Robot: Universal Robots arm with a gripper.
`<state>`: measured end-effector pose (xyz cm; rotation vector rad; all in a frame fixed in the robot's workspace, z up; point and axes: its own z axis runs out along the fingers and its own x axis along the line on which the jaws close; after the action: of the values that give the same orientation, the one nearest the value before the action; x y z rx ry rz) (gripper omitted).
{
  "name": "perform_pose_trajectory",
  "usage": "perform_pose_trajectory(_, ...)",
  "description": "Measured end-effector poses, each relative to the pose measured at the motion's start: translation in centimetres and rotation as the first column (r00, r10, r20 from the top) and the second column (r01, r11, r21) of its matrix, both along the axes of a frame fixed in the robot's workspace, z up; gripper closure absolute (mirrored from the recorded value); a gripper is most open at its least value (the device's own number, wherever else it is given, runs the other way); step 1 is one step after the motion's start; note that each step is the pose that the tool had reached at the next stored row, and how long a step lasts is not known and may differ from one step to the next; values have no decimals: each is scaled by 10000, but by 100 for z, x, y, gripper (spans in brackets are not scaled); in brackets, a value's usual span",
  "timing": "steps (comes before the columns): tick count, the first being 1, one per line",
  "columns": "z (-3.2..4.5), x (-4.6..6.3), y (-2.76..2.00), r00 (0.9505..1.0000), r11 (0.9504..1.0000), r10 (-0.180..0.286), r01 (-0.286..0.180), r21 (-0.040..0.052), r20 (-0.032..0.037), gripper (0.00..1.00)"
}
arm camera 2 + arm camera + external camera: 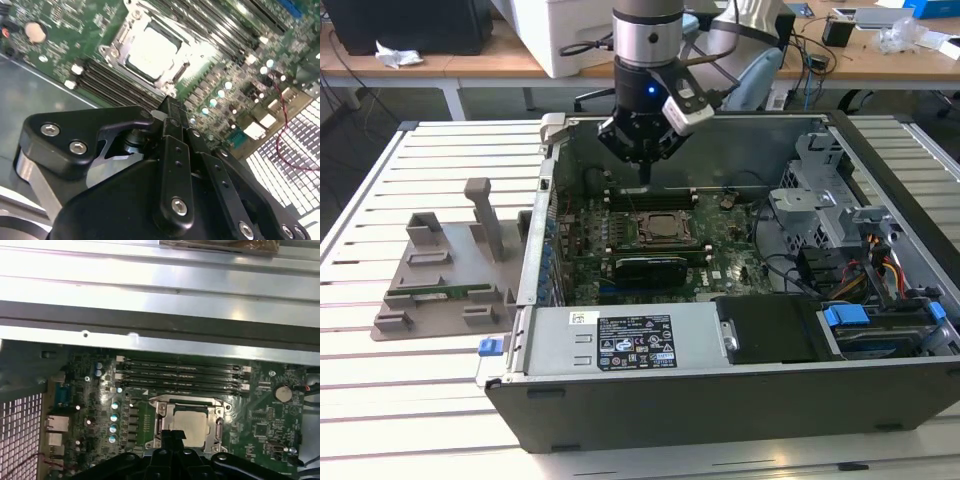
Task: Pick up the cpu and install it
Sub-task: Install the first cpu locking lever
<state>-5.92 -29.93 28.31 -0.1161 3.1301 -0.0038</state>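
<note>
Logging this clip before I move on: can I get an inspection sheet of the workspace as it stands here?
Surface: white slatted table carrying an open dark computer case.
Job's things: silvery square cpu lies within the metal socket frame on the green motherboard.
Clutter: grey plastic fixture tray on the exterior view's left.
Grippers: black gripper shut, holding nothing, above the socket.
Cables: red wire; coloured bundle in the case.
Surroundings: wooden desks behind.
</note>
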Motion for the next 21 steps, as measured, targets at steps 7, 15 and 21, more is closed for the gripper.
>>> perform_pose_trajectory(7,-79,-357,159,10000,10000,2,-2,0,-1,89)
perform_pose_trajectory(15,-205,-460,239,10000,10000,1,-1,0,0,89)
perform_pose_trajectory(21,-206,-287,239,10000,10000,1,-1,-1,-8,89)
